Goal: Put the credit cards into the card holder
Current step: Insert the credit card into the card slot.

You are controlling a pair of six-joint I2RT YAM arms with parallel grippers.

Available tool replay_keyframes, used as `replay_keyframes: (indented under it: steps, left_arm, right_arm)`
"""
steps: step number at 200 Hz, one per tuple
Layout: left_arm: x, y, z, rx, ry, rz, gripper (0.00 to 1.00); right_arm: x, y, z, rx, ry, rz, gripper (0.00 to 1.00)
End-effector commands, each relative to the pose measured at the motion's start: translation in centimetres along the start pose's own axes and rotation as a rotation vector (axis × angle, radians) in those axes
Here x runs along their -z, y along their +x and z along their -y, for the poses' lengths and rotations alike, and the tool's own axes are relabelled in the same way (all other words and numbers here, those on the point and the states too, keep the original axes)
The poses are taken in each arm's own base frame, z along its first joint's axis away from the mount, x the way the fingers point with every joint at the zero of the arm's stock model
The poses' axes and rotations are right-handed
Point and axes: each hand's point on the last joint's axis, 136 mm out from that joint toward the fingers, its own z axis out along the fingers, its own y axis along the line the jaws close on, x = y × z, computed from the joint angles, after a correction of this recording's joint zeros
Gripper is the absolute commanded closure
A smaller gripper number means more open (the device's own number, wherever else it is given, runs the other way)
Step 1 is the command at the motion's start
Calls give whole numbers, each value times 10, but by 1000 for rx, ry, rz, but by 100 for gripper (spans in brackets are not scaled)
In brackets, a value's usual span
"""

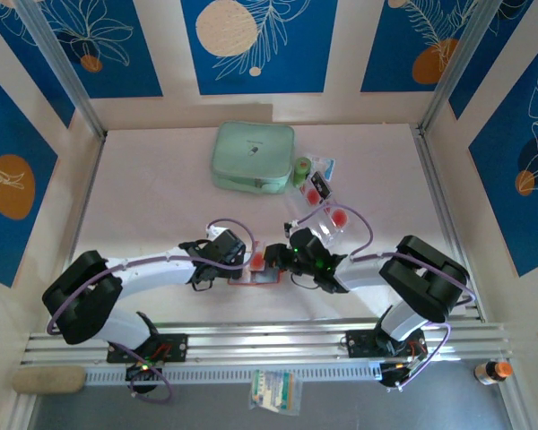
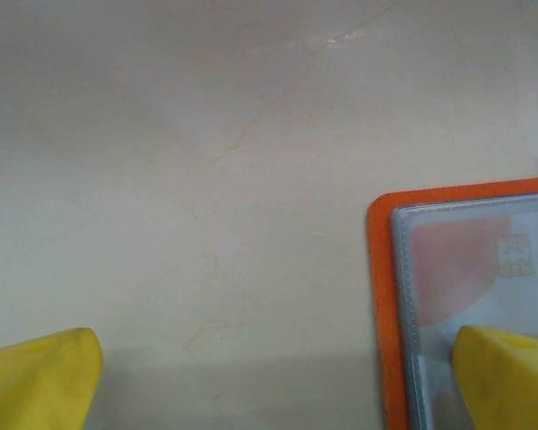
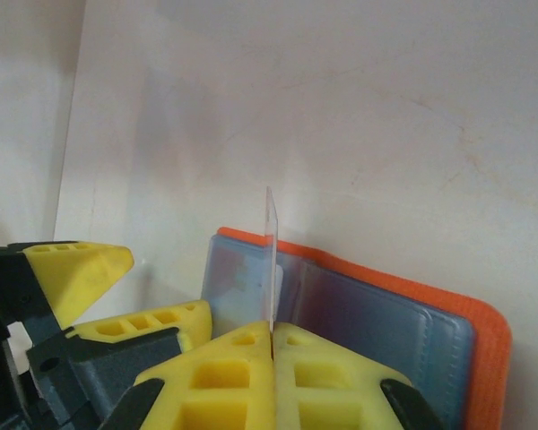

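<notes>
The card holder (image 3: 403,313) is lying open on the surface (image 2: 206,134), right below the right end effector (image 3: 272,339), which is pinching one credit card (image 3: 271,242) upright on its edge. The left end effector (image 2: 278,376) is standing spread wide at the holder's corner, one finger (image 2: 507,376) hanging over a clear pocket that is holding another card (image 2: 457,260).
</notes>
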Motion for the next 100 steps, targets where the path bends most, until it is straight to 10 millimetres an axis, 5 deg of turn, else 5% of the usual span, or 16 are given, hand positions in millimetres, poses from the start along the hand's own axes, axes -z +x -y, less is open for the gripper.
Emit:
replay_keyframes:
  steps: [1, 100]
  left_arm:
    - [0, 13, -10, -21, -35, -29, 0]
    - [0, 13, -11, -19, -34, -28, 0]
  right_arm:
    - [-1, 8, 10, -5, 28, -3, 100]
    - [3, 20, 15, -23, 38, -5, 100]
